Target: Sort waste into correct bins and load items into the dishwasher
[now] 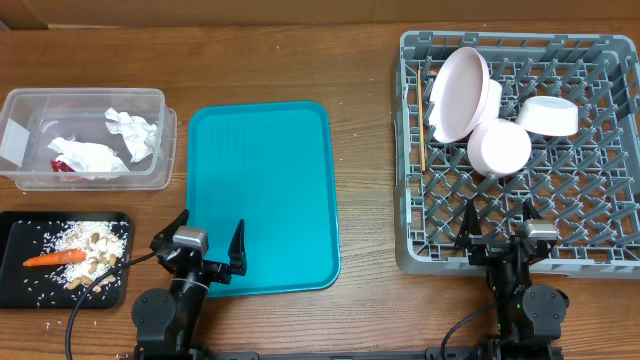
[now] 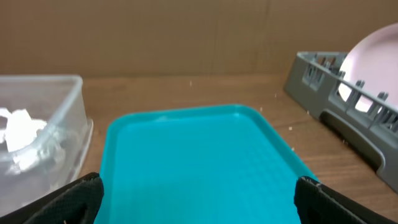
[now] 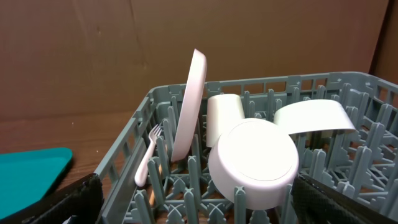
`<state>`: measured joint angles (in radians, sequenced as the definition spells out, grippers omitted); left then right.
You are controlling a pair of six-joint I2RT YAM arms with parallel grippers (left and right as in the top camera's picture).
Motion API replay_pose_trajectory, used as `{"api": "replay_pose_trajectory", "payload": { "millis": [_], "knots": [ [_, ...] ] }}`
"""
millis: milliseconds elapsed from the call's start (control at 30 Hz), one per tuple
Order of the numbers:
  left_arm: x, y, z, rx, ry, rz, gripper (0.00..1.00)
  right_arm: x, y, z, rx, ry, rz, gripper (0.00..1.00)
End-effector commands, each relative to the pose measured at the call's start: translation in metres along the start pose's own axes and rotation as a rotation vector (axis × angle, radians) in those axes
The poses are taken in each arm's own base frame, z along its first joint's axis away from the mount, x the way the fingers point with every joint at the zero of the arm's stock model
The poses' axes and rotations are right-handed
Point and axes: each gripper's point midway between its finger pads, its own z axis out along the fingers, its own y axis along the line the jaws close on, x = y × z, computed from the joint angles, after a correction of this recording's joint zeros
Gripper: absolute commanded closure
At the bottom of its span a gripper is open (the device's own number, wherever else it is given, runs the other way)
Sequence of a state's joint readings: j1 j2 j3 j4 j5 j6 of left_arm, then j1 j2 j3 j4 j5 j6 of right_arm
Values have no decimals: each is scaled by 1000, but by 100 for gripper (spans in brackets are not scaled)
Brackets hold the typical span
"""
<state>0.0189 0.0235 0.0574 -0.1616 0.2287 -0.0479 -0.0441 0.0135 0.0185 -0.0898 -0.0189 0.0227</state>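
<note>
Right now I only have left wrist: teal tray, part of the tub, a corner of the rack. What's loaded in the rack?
Observer: The dish rack holds a pink plate on edge, a bowl, a second bowl, a cup and a white fork.
Operator: Food scraps?
Observer: On the black tray by the left arm: a carrot piece lying on rice and nut scraps.
Operator: Right tool?
Observer: The right tool is open and empty, at the rack's near edge.
</note>
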Motion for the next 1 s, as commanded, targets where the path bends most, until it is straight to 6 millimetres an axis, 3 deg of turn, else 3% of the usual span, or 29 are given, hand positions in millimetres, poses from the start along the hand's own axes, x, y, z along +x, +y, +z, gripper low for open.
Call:
{"api": "replay_pose_trajectory", "payload": {
  "millis": [0,300,467,967],
  "knots": [
    [-6,-3,2,16,-60,34,0,1,0,0,2,-7,4,0],
    [-28,-4,0,11,-165,106,0,1,0,0,2,-7,4,0],
    [-3,14,3,-80,-60,117,0,1,0,0,2,-7,4,0],
    [-3,15,3,-86,-62,99,0,1,0,0,2,-7,4,0]
  ]
}}
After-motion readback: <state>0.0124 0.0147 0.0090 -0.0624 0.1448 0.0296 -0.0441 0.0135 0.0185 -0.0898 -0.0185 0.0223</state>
